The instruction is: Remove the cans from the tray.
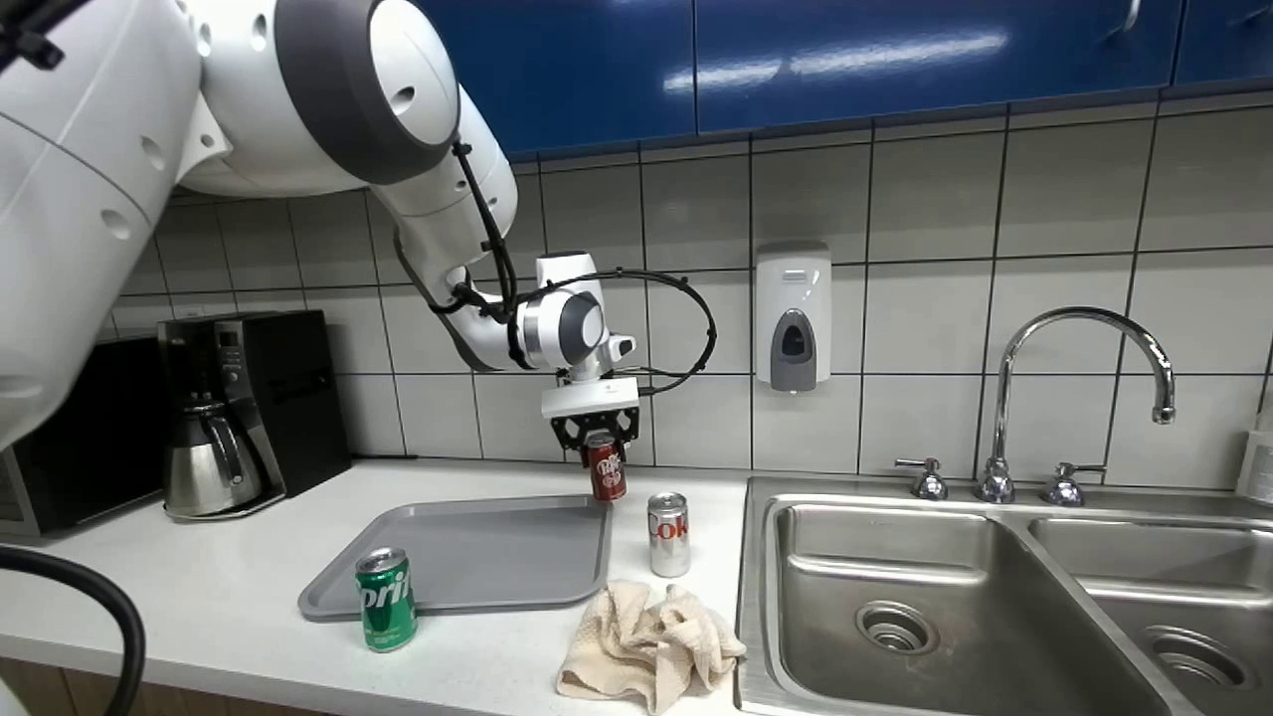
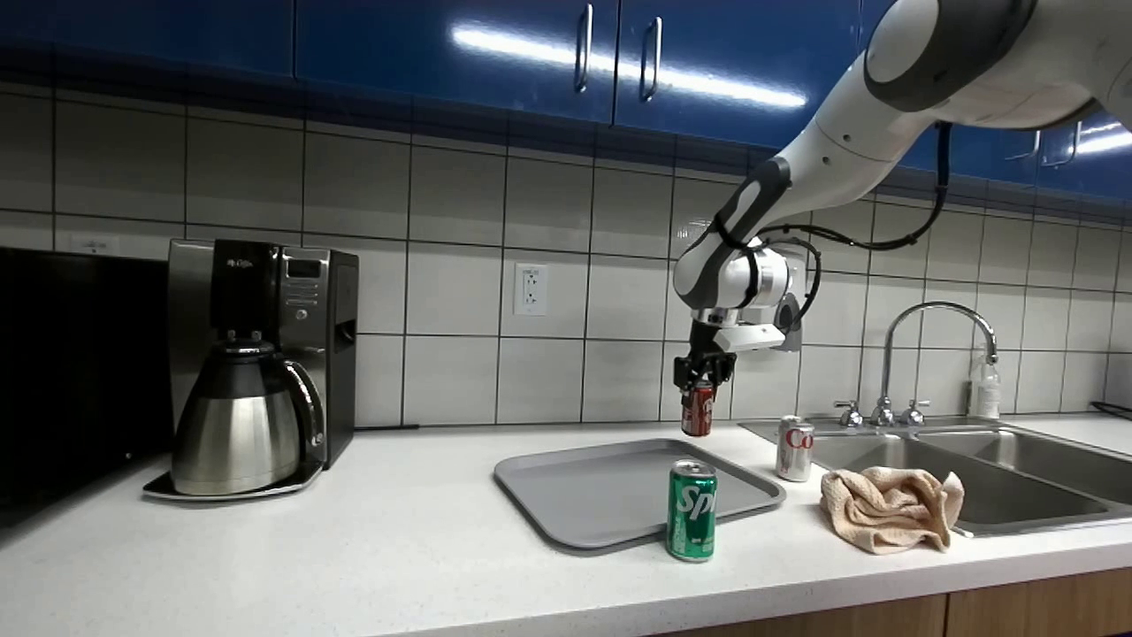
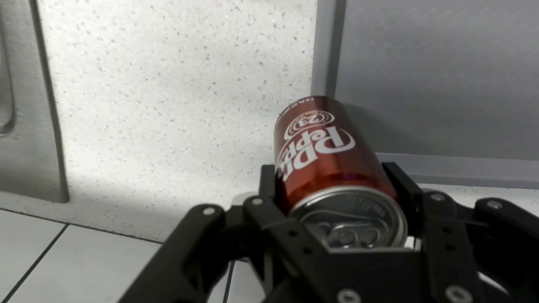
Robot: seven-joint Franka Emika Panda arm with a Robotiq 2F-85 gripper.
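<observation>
"What has the pincer point(image 1: 604, 455) got?"

"The dark red can point(image 3: 318, 145), clasped on both sides near its top."

"Which way does it point?"

"Lid up, base down, its long axis close to vertical. In the wrist view the pull-tab end is nearest and the lettering reads upside down."

"And its place?"

"At the corner of the tray point(image 2: 610, 495) nearest the wall point(image 1: 925, 318) and the sink point(image 1: 760, 577). I can't tell whether its base touches anything."

"The other two?"

"Upright on the counter point(image 2: 398, 548), long axes vertical, lids up. The green can point(image 2: 692, 511) stands just outside the tray's edge farthest from the wall, part of its lettering showing in both exterior views. The silver-white can point(image 1: 668, 535) stands between tray and sink, near a crumpled cloth point(image 1: 646, 646)."
</observation>
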